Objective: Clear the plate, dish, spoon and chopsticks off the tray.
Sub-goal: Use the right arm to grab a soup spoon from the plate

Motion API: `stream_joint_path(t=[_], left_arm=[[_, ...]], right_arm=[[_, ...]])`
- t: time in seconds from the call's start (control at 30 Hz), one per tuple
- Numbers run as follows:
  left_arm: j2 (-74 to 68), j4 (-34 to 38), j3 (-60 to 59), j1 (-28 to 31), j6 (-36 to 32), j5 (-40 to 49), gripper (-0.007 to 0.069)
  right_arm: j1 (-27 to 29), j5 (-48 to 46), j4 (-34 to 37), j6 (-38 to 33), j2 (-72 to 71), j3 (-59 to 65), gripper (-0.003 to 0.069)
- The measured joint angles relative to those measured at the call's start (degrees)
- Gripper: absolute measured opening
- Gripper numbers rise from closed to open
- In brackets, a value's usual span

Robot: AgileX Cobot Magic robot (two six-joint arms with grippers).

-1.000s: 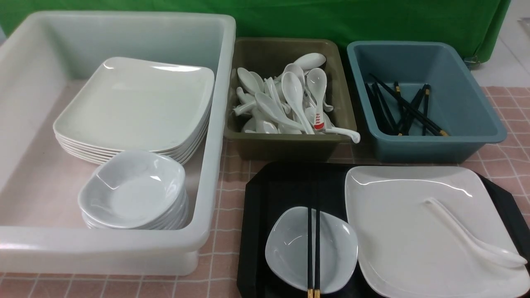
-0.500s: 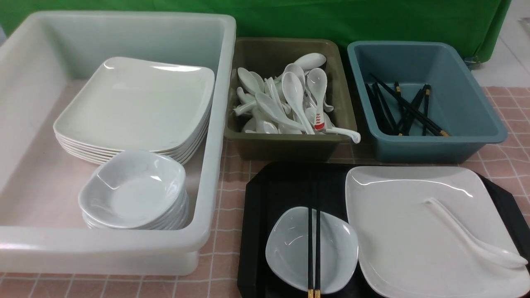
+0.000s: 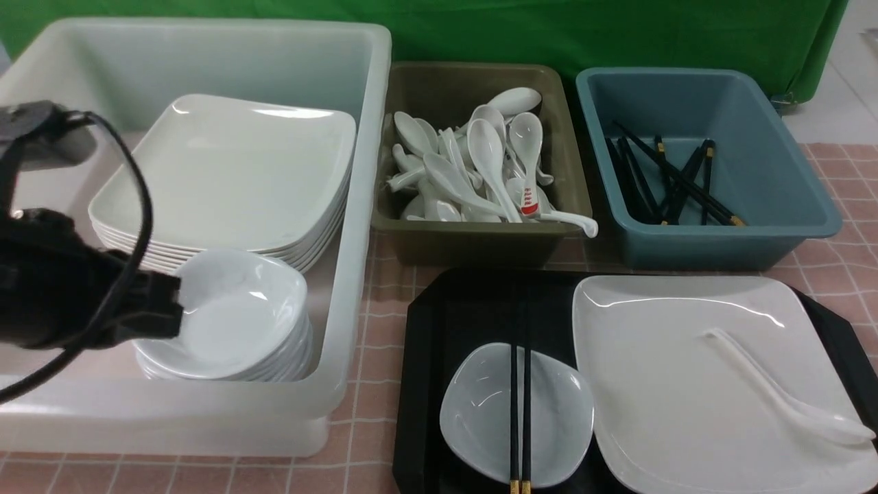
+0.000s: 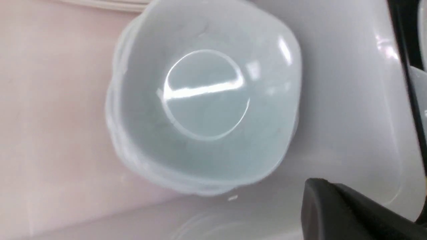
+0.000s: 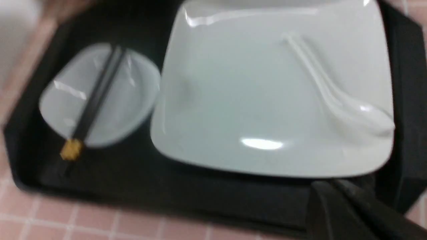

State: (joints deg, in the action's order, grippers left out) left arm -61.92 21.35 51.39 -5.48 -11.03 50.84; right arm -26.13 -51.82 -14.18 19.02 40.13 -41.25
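Observation:
The black tray (image 3: 473, 302) holds the white square plate (image 3: 672, 384) on its right half, and the white spoon (image 3: 775, 391) lies on that plate. Left of the plate sits the small dish (image 3: 480, 418), with the black chopsticks (image 3: 519, 412) laid across it. My right gripper (image 5: 328, 186) is shut and empty, hovering off the plate's (image 5: 260, 93) near edge above the tray (image 5: 166, 186). It is out of the front view. My left gripper (image 4: 317, 186) is also shut and empty. The left arm (image 3: 68, 288) hangs over the white tub, far from the tray.
A big white tub (image 3: 357, 206) on the left holds a stack of square plates (image 3: 226, 171) and a stack of small dishes (image 3: 233, 322). Behind the tray stand an olive bin (image 3: 480, 240) full of spoons and a blue-grey bin (image 3: 789, 206) with chopsticks.
My left arm has come into the front view from the left, over the tub beside the stacked dishes. Nothing on the tray has moved.

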Motion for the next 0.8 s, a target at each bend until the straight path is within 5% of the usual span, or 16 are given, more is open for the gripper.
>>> stream_joint_path(t=[0.1,0.2,0.43,0.53,0.8], left_arm=[[-2.63,0.37,2.04,-5.38,-1.13,-2.5,-0.0011],[-6.68,0.62,6.55,-16.87,-1.43,-3.01,-0.0012],[-16.62,0.69,16.82,-36.22,-1.72,-2.9,-0.0012],[-21.96,0.69,22.45,-41.2,-2.24,-2.9,-0.0012],[-32.11,-0.01,32.07,-43.2,-2.66,-2.52,-0.0012]], right_arm=[[-0.51,-5.18,-2.3,-2.16,8.83,-5.29,0.003],[2.85,-6.86,-0.67,-8.33,19.17,-11.28,0.003],[16.18,-6.59,9.13,-20.05,35.04,-19.8,0.0038],[19.95,-4.31,10.82,-22.78,41.88,-21.91,0.0129],[20.75,6.8,11.51,-24.69,56.99,-24.41,0.0486]])
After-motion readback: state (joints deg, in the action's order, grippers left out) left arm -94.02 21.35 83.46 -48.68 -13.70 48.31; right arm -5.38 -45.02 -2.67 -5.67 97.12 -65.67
